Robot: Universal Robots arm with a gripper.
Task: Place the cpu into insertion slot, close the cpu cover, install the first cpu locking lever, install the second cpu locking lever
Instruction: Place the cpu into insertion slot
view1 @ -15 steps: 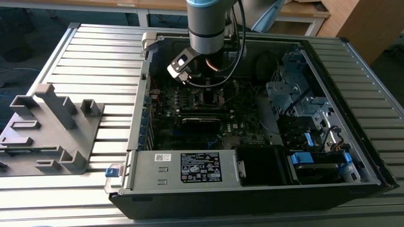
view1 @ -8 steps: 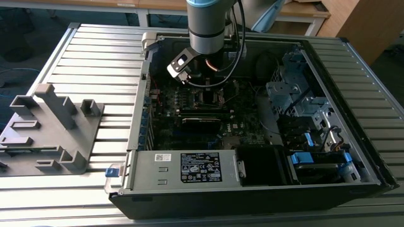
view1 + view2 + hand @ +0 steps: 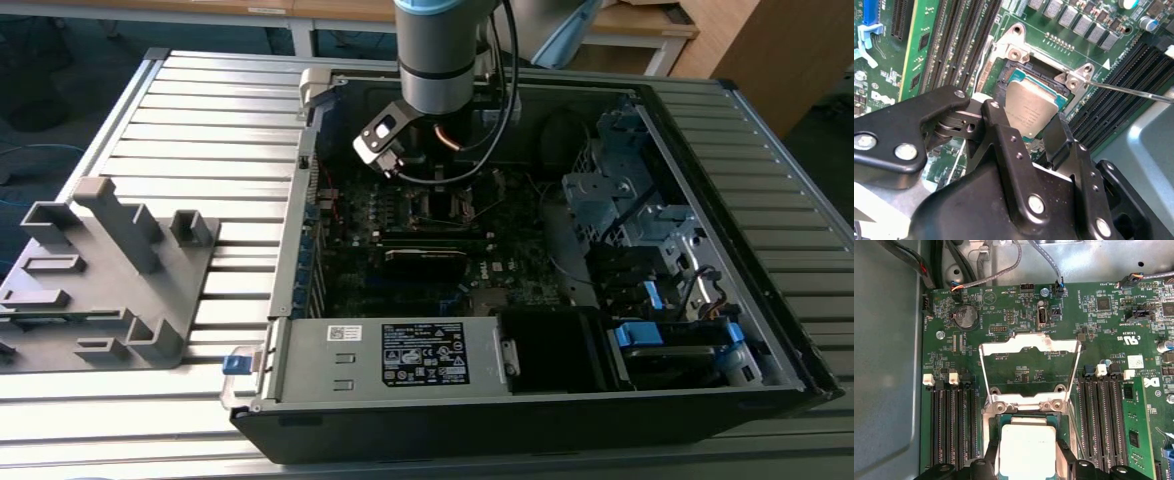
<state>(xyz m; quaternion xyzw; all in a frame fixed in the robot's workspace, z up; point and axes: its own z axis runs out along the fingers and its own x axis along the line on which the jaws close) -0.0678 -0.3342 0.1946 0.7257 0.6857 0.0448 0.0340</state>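
**Jaws clamped on cpu [image 3: 1031, 105] at slot [image 3: 1004, 80]**

The cpu is held by two edges in the gripper [image 3: 1029, 127] at the slot, at 12 o'clock from the power supply [image 3: 307, 360] in the exterior view. The cover [image 3: 1029, 344] is raised. The cpu should be kept level and squared.

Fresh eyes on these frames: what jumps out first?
The pincer grips the cpu by two edges right over the insertion slot, inside the open computer case in the exterior view. At the slot's edge in the first wrist view, the silver cpu cover stands swung open.
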